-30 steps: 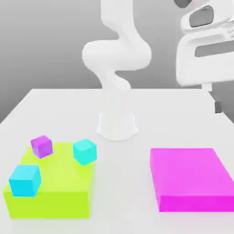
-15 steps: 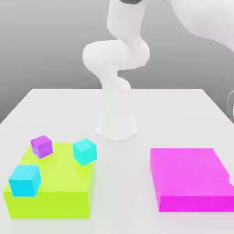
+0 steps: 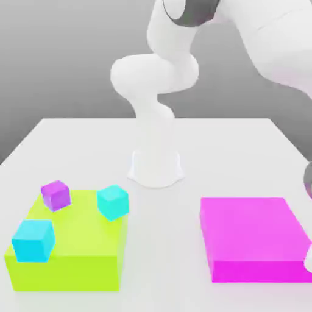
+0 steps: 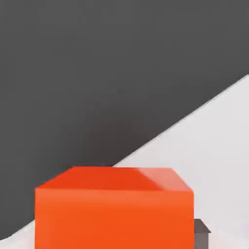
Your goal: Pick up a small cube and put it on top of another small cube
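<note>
Three small cubes rest on a lime-green block (image 3: 79, 247) at the exterior view's left. They are a purple cube (image 3: 55, 195) at its far corner, a teal cube (image 3: 113, 202) at its far right edge, and a cyan cube (image 3: 33, 240) near its front. My arm (image 3: 159, 79) rises from its base (image 3: 156, 167) and sweeps off to the exterior view's right. Part of my hand (image 3: 309, 183) shows at that edge, far from the cubes. In the hand view an orange block (image 4: 114, 209) is held up close in my gripper.
A flat magenta block (image 3: 253, 237) lies at the exterior view's right, just beside the hand. The white table (image 3: 164, 244) has an open strip between the lime-green and magenta blocks. A dark floor (image 4: 97, 73) lies beyond the table edge in the hand view.
The arm has swung: the hand left the exterior view's upper right and dropped to the right edge beside the magenta block. The cubes have not moved.
</note>
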